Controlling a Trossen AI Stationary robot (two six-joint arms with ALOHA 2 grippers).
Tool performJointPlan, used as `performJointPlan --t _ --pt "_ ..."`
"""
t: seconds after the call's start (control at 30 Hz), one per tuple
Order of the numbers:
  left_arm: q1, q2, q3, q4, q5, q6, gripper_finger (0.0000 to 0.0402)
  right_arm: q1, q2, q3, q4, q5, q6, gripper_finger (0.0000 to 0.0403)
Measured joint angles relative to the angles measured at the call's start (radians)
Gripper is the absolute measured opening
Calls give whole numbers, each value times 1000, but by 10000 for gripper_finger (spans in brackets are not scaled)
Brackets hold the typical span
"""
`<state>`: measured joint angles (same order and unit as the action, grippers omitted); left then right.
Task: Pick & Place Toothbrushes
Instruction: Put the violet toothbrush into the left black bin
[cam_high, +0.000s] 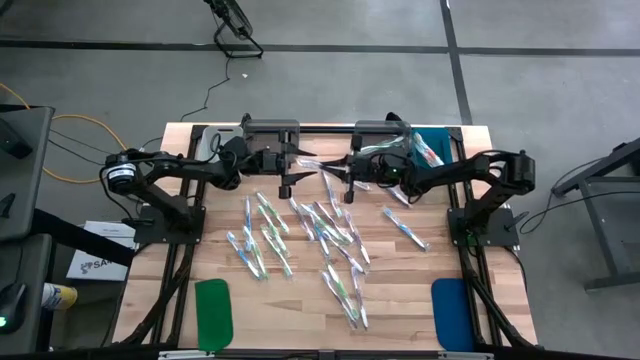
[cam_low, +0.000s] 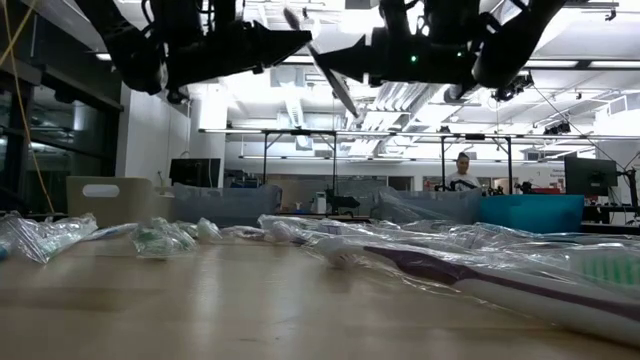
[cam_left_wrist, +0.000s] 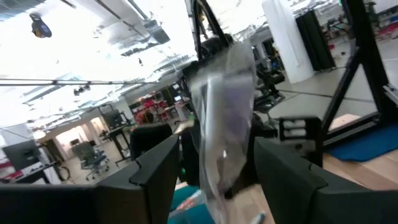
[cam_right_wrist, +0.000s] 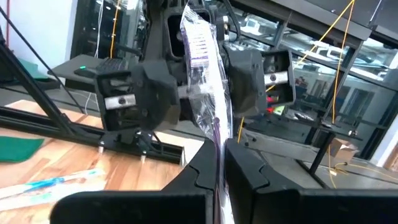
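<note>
A clear-wrapped toothbrush (cam_high: 322, 168) with a purple handle hangs in the air over the far middle of the table, between my two grippers. My right gripper (cam_right_wrist: 219, 152) is shut on it. My left gripper (cam_left_wrist: 217, 180) faces it from the table's left and is open. Its fingers (cam_right_wrist: 155, 93) stand on either side of the wrapper's far part (cam_left_wrist: 224, 112); I cannot tell whether they touch it. Several more wrapped toothbrushes (cam_high: 320, 235) lie scattered flat on the table's middle. My right gripper pinches the wrapped toothbrush between its two fingers partway along its length (cam_right_wrist: 216, 140). The fingers come in about level from the table's right and lie across it. The toothbrush is tilted (cam_low: 335, 80) and lifted clear of the table, sticking out past the fingers both ways.
A grey bin (cam_high: 215, 140) and a teal bin (cam_high: 430, 150) stand at the far edge behind the arms. A flat green pad (cam_high: 213, 312) lies near left and a blue pad (cam_high: 452, 312) near right. Arm frames line both table sides. A person (cam_low: 462, 172) stands in the room beyond.
</note>
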<state>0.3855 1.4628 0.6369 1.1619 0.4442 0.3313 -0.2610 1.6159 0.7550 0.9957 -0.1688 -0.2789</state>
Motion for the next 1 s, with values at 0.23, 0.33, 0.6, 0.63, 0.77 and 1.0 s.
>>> performJointPlan --t 0.23,0.33,0.6,0.63,0.77,1.0 --pt "0 0 8 -14 -1 -4 202 -2 14 8 16 32 -7 7" --pt "0 0 8 -10 -1 -4 196 -2 14 8 22 32 -7 7" --pt "0 0 8 -20 -2 -4 94 -1 14 8 17 34 -6 7" --pt "0 0 8 -23 -2 -3 75 -1 14 8 13 32 -5 7" --pt "1 0 8 -33 -4 9 15 0 14 7 4 30 -6 7" --pt "0 0 8 -51 -6 34 14 0 14 7 0 37 39 48"
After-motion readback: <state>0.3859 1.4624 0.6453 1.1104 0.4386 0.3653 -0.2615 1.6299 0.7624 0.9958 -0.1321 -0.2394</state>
